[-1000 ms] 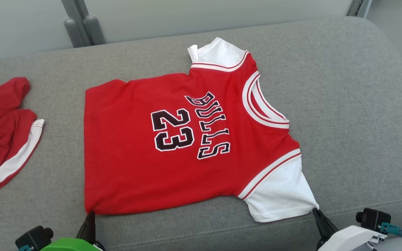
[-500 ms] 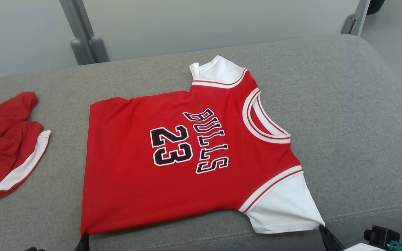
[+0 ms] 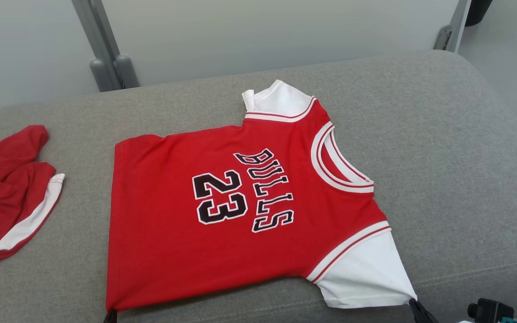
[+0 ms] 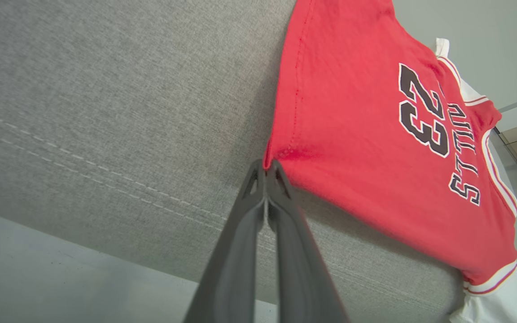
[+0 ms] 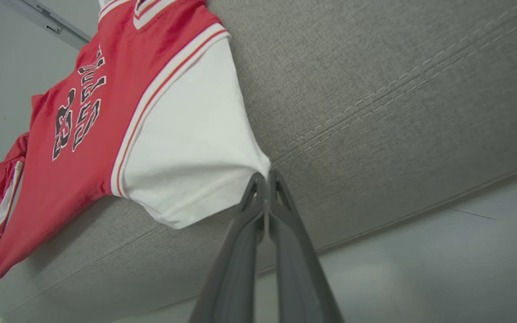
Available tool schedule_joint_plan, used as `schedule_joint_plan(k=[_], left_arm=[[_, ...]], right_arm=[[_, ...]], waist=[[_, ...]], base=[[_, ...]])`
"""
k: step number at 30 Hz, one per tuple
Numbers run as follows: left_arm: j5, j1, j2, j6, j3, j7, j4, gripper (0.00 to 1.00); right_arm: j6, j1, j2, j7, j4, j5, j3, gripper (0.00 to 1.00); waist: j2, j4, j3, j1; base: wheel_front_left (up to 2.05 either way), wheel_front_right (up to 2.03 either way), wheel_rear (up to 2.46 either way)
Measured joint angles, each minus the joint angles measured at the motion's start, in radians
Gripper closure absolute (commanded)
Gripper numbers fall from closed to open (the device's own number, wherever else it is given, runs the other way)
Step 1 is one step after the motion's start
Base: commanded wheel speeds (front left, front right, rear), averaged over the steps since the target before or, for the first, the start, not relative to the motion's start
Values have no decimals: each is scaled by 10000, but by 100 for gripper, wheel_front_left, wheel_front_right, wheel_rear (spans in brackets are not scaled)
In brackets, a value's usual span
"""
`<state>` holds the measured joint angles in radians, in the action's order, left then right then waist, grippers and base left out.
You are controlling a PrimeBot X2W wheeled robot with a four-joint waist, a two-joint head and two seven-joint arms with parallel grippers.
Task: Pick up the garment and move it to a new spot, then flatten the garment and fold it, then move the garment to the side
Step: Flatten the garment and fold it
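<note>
The garment [image 3: 222, 224], a red "BULLS 23" jersey with white sleeves, lies spread flat on the grey cushion [image 3: 442, 157], neck to the right. At its near left hem corner, my left gripper [image 3: 110, 315] is shut on the red fabric, as the left wrist view confirms: gripper [image 4: 267, 165], garment [image 4: 366, 134]. My right gripper [image 3: 413, 305] is shut on the tip of the near white sleeve, close to the cushion's front seam. In the right wrist view the gripper [image 5: 265, 175] pinches the garment [image 5: 186, 143] at that sleeve corner.
A second red garment with a white stripe [image 3: 7, 197] lies crumpled at the cushion's left end. Grey posts [image 3: 106, 67] and a pale wall stand behind the cushion. Its front edge drops to a pale floor [image 5: 420, 269] just below both grippers.
The whole head picture has shifted downward, so the camera moved. Both grippers stay shut on the same corners, and the near edge of the garment sits slightly closer to the cushion's front.
</note>
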<state>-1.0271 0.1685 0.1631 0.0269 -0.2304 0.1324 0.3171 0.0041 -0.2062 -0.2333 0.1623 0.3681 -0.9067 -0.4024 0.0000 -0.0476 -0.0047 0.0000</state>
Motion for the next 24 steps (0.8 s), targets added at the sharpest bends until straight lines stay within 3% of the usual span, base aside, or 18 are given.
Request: schedule_joint_plan(k=[2, 3, 5, 6, 7, 8, 9, 18, 24], left_arm=[[10, 0, 4, 54, -6, 0, -2, 100], [10, 0, 4, 84, -4, 0, -2, 92], [10, 0, 4, 86, -4, 0, -2, 64], [10, 0, 4, 90, -4, 0, -2, 53], [10, 1, 4, 98, -4, 0, -2, 46], [10, 2, 4, 98, -6, 0, -2, 13], [12, 3, 2, 98, -6, 2, -4, 0], [428, 21, 176, 125, -15, 192, -63, 0], [1248, 66, 650, 274, 6, 694, -366, 0]], right_arm=[[-46, -5, -27, -61, -36, 8, -29, 100], [-56, -10, -31, -63, -54, 8, -29, 98], [-73, -14, -38, -65, -86, 8, -29, 58], [-75, -15, -40, -79, -109, 10, -27, 14], [-146, -16, -42, -79, -132, 12, -27, 1], [-148, -16, -44, -79, -157, 13, -27, 0], [-153, -18, -48, -79, -178, 17, -23, 0], [-514, -59, -247, 159, -541, 215, 222, 0], [-780, -110, -826, 470, -779, 1258, 194, 0]], waist=[[0, 7, -7, 0], [0, 11, -10, 0], [0, 19, -14, 0], [0, 23, -15, 0], [0, 26, -14, 0], [0, 29, -15, 0], [0, 33, -15, 0], [0, 27, -32, 0], [0, -12, -147, 0]], base=[[0, 0, 0], [0, 0, 0], [0, 0, 0], [0, 0, 0], [0, 0, 0], [0, 0, 0], [0, 0, 0], [0, 0, 0], [0, 0, 0]])
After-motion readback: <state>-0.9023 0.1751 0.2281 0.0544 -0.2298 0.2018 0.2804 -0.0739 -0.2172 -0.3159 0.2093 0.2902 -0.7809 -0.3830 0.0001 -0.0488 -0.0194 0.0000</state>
